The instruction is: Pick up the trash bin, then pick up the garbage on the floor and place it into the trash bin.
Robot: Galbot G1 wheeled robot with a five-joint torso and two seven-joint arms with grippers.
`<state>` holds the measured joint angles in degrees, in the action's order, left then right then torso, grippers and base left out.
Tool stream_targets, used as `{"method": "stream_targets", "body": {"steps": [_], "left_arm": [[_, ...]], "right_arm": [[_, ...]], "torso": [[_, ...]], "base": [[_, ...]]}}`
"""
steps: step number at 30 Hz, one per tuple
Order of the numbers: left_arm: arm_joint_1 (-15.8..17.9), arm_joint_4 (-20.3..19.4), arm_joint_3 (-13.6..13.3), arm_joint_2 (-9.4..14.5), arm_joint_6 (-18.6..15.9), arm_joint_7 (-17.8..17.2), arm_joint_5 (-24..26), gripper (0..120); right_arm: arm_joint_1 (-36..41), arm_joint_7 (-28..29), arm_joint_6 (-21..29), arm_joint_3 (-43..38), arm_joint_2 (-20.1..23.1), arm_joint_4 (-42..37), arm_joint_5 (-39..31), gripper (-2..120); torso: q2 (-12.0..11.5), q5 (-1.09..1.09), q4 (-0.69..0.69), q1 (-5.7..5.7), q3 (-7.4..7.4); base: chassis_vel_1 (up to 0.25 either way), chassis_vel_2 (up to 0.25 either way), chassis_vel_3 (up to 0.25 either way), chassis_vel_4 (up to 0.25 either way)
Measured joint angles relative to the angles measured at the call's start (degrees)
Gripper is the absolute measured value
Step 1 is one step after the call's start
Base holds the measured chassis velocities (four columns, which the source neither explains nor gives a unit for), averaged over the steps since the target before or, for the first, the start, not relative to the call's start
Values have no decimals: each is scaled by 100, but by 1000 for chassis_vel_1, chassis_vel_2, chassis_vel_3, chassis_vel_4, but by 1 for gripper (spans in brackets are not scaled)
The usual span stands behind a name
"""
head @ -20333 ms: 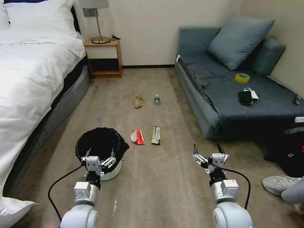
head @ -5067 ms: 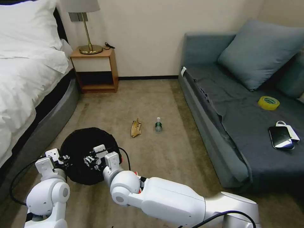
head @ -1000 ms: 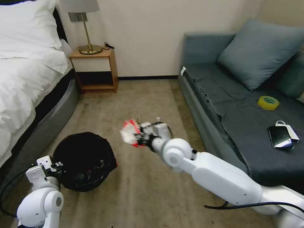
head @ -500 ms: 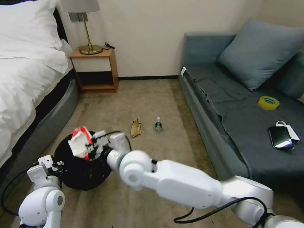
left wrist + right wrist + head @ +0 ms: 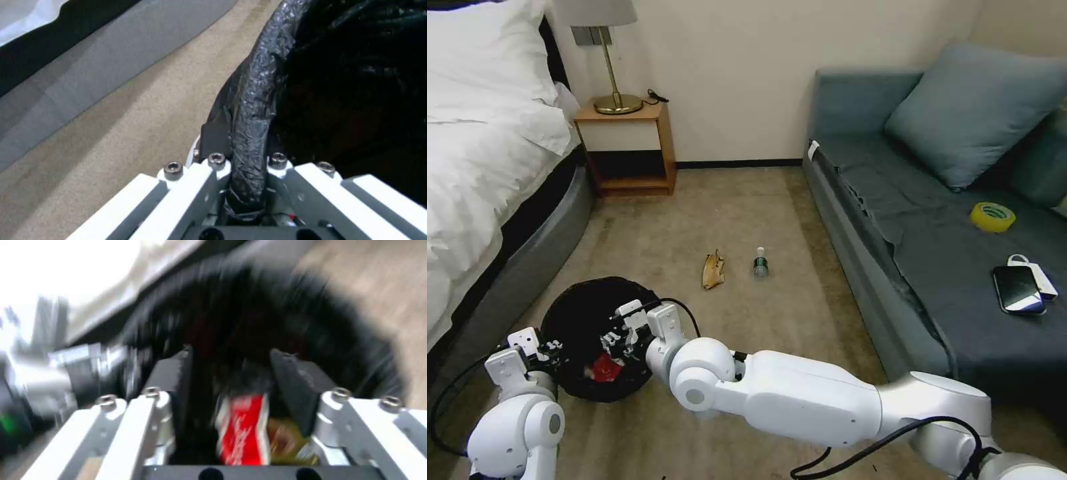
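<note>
The trash bin [image 5: 584,307], lined with a black bag, sits low on the left over the carpet. My left gripper [image 5: 544,349] is shut on its left rim, and the left wrist view shows the bag-covered rim [image 5: 254,110] pinched between the fingers. My right gripper [image 5: 622,333] hangs over the bin's mouth, open. The red-and-white wrapper [image 5: 602,368] lies inside the bin below it. In the right wrist view the red wrapper [image 5: 242,431] lies beside a gold-brown wrapper [image 5: 285,443]. A brown banana peel [image 5: 714,270] and a small clear bottle [image 5: 760,263] lie on the carpet farther ahead.
A bed [image 5: 480,173] runs along the left, with a wooden nightstand [image 5: 624,150] and lamp at the back. A grey sofa [image 5: 934,267] on the right holds a yellow tape roll [image 5: 992,217] and a black phone [image 5: 1017,289]. Open carpet lies between them.
My right arm swung left with the red-and-white wrapper from mid-floor to over the bin. The gripper has opened and the wrapper now lies inside the bin. The left gripper has closed on the bin's rim.
</note>
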<state>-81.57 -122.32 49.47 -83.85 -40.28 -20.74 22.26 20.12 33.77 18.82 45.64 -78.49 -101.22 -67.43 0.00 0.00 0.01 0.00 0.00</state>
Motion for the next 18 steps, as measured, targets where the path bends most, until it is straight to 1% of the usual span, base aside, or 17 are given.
{"method": "stream_targets", "body": {"steps": [1,2,4,6,7,8,9,10,11,12,13,14,15,16,17,18], "left_arm": [[-6,-11,3,4,2,0,7,2],[-12,-24,6,8,2,1,21,2],[-15,-30,10,13,3,1,31,2],[-24,-60,24,38,14,8,71,2],[-35,-79,38,58,27,19,89,2],[-35,-79,38,58,27,19,89,2],[-45,-108,49,81,29,27,107,2],[-51,-125,55,97,29,31,125,2],[-62,-142,65,117,30,36,146,2],[-62,-142,65,117,30,36,146,2],[-72,-153,75,123,39,50,169,2],[-75,-155,78,123,42,61,177,2],[-96,-160,98,120,62,65,185,2],[-115,-164,109,114,82,63,182,2],[-115,-164,109,114,82,63,182,2],[-123,-167,114,114,89,63,180,2]], "right_arm": [[-4,-91,-2,-209,104,-142,133,55],[-4,-209,4,-430,210,-271,253,59],[-4,-279,5,-575,281,-340,349,60],[66,-689,-103,-1160,669,-577,873,70],[187,-979,-226,-1526,1015,-713,1159,77],[187,-979,-226,-1526,1015,-713,1159,77],[377,-1246,-384,-1951,1458,-880,1396,82],[532,-1390,-491,-2244,1760,-1013,1519,84],[812,-1535,-614,-2689,2157,-1274,1676,90],[812,-1535,-614,-2689,2157,-1274,1676,90],[1214,-1669,-737,-3298,2501,-1599,1909,94],[1341,-1694,-780,-3471,2589,-1688,1994,97],[1879,-1689,-943,-4098,2854,-2044,2299,99],[2450,-1593,-996,-4628,2977,-2341,2515,99],[2450,-1593,-996,-4628,2977,-2341,2515,99],[2621,-1553,-1003,-4787,2997,-2421,2587,99]], "torso": [[0,0,0,0,0],[0,0,0,0,0],[1,0,0,0,0],[0,1,2,0,0],[0,2,2,0,0],[0,2,2,0,0],[0,2,1,0,0],[0,2,-2,0,0],[0,3,-8,0,1],[0,3,-8,0,1],[0,4,-9,0,0],[1,5,-7,0,0],[1,2,-4,0,0],[1,2,-1,0,0],[1,2,-1,0,0],[0,3,-2,0,0]], "base": [[0,0,0,0],[0,0,0,0],[0,0,0,0],[0,0,0,0],[0,0,0,0],[0,0,0,0],[0,0,0,0],[0,0,0,0],[0,0,0,0],[0,0,0,0],[0,0,0,0],[0,0,0,0],[0,0,0,0],[0,0,0,0],[0,0,0,0],[0,0,0,0]]}}
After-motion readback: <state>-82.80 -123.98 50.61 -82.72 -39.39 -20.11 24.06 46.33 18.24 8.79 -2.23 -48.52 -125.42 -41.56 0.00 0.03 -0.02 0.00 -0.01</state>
